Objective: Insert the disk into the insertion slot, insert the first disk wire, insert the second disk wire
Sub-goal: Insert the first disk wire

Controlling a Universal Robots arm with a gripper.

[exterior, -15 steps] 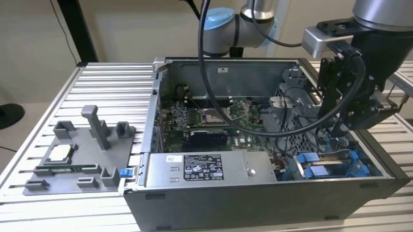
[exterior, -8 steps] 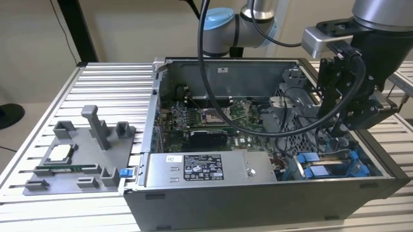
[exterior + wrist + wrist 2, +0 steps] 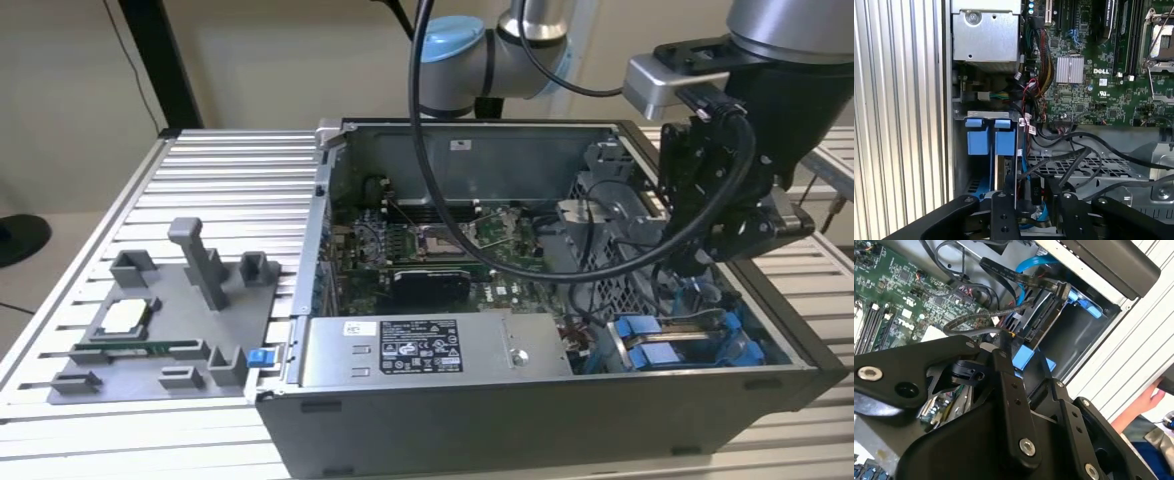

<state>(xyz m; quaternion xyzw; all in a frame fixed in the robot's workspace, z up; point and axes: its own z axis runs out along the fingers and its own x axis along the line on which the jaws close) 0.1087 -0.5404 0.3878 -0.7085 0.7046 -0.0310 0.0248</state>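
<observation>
Reading the exterior view first: black claw (image 3: 701, 262) hangs inside the open grey metal computer case (image 3: 534, 420), over the grey perforated drive cage with its insertion slot (image 3: 611, 292). The flat silver-grey disk in its bright blue plastic frame (image 3: 657, 350) looks seated there, just below the claw.

Second wrist view: claw (image 3: 1026, 371) has the blue frame (image 3: 1024, 356) right ahead. A black flat wire (image 3: 1004, 271) and a light-blue wire (image 3: 1040, 261) run at the disk's end. A person's hand (image 3: 1146, 399) is outside the case wall.

First wrist view: disk's long axis points straight at the claw (image 3: 1034, 202), blue tabs (image 3: 1004, 141) at the far end. Loose black wires (image 3: 1079, 150) cross the cage just beside the claw, so snag risk. Green motherboard (image 3: 1094, 75) is well apart. Claw state: open.
</observation>
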